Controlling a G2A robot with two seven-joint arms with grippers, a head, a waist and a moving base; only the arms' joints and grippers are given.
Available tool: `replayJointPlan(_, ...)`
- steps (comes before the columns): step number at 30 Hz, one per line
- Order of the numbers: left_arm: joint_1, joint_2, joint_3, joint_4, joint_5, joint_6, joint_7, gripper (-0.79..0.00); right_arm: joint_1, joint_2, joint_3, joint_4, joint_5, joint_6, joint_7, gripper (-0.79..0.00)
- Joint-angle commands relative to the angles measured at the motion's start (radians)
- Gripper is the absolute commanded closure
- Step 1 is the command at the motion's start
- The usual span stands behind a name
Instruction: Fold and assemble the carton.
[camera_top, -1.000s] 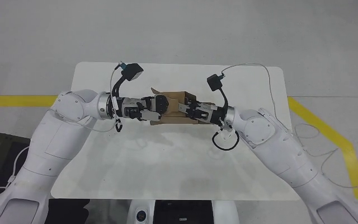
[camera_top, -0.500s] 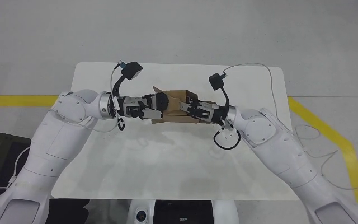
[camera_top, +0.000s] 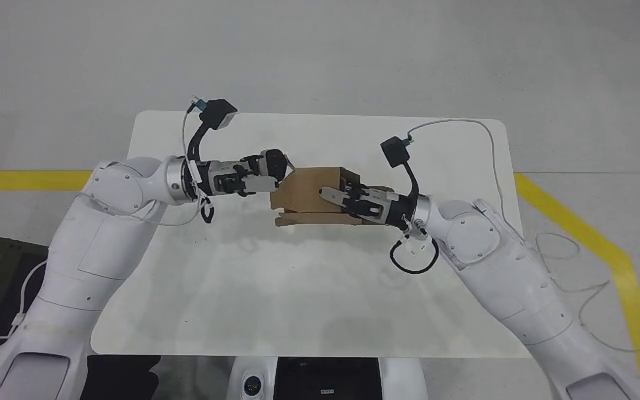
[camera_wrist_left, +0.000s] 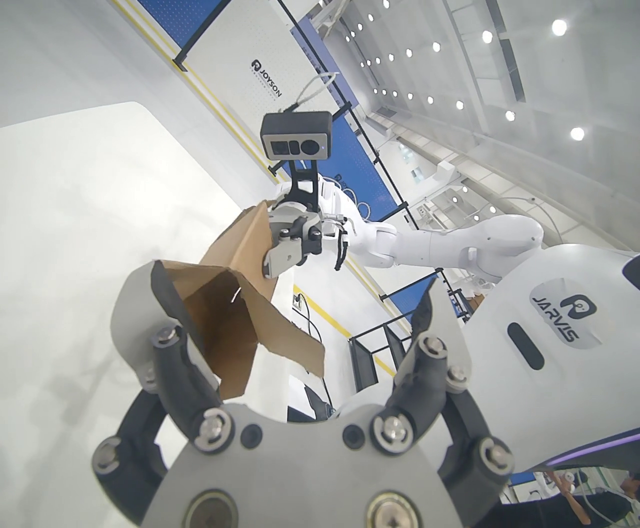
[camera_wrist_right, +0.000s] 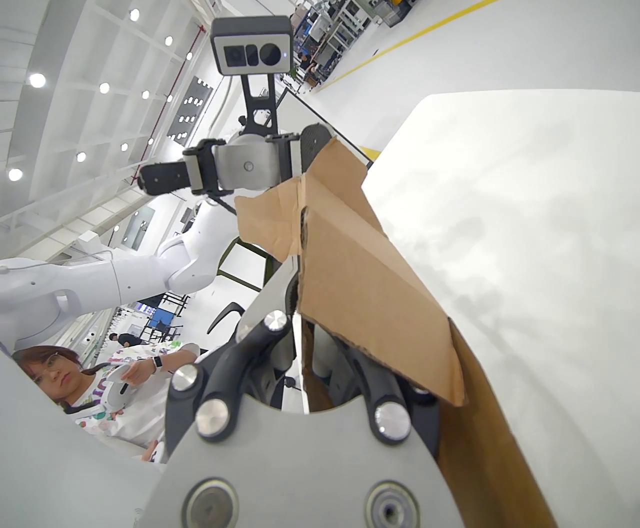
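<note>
We are clamping a side panel of the brown carton (camera_top: 308, 190) in our right tool (camera_top: 338, 194), holding it over the worktop (camera_top: 300, 290) near its middle. Our left tool (camera_top: 273, 168) is standing spread wide at the carton's opposite end, one finger beside a loose flap.

The brown carton (camera_top: 308, 190) is held up over the middle of my white table (camera_top: 300, 300), partly folded, with a flap sticking out along its near edge. My left gripper (camera_top: 277, 165) sits at the carton's far left corner, touching the cardboard. My right gripper (camera_top: 338, 196) is on the carton's right end, its fingers over the cardboard. A yellow floor line (camera_top: 40, 180) runs past both sides of the table.
</note>
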Motion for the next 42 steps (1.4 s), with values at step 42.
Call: replayJointPlan(42,-0.010,-0.014,-0.016,0.021,0.040,0.004,-0.009,-0.785,0.032,-0.050,0.024,0.042,0.006,-0.029,0.050,0.000)
